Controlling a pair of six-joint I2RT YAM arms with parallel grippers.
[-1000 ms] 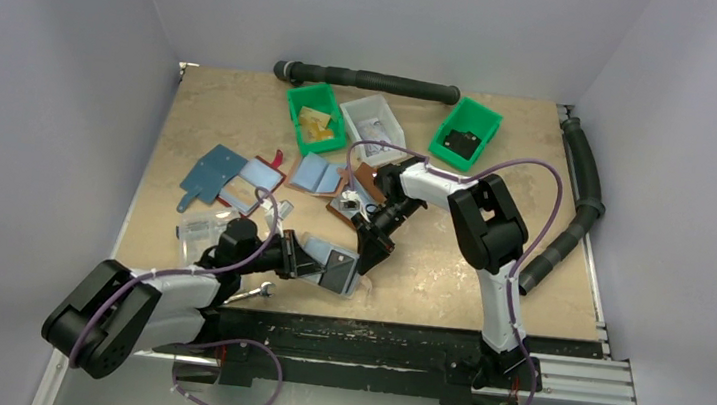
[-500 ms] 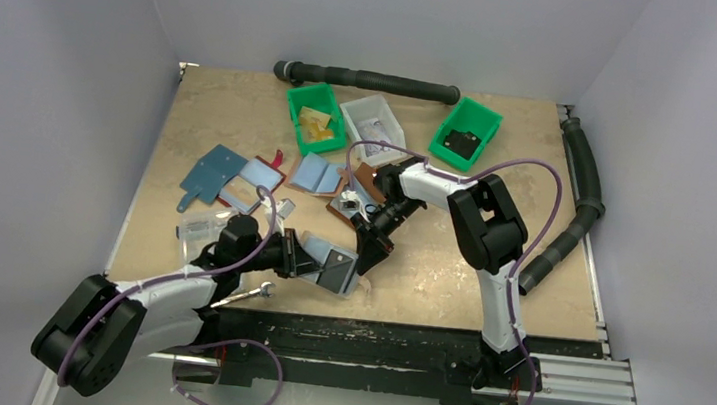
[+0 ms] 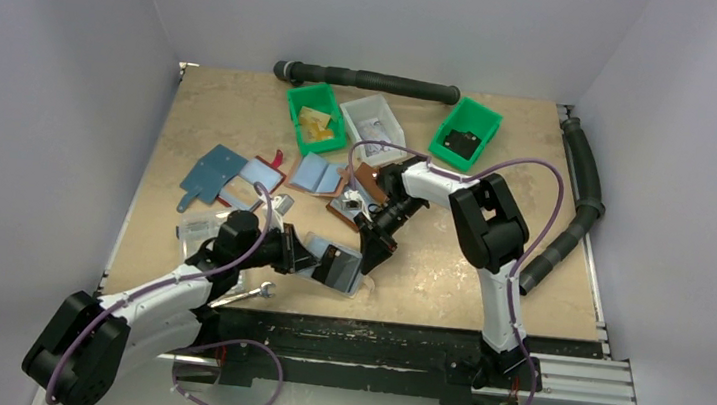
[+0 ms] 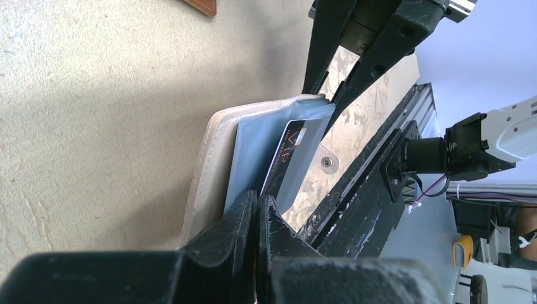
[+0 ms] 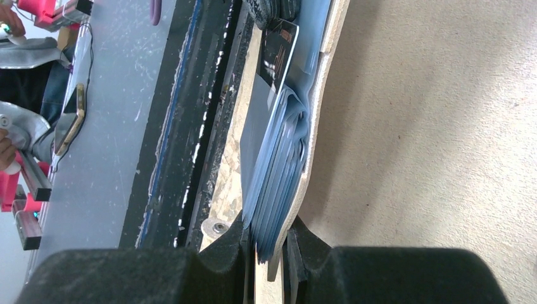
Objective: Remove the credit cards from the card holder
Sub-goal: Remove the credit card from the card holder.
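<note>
While the card holder was held between both grippers near the front edge of the table, roughly flat with its sleeves facing up, the step in hand was drawing the first card out. Left gripper was pinched tight on the near end of the dark grey card, fingers together with only the card between them. Part of that card showed clear of the blue sleeves, slanted across them. In the right wrist view its far end looked tucked in a pocket. Right gripper was clamped on the opposite end of the holder, one finger on its whitish outer side and the other on the sleeve stack, bracing it. So the card ran from the left pinch toward the right clamp, with the holder's rim just outside it. Light blue card: could not be told apart from the sleeves in either wrist view.

Next move, as I judged it: left arm pulls back along the card's length, away from the right gripper, with the right grip firm so the holder doesn't follow. The pull should stay in the card's plane, or a corner could snag on a sleeve lip. After that, drop the card on the table and go for the second.
</note>
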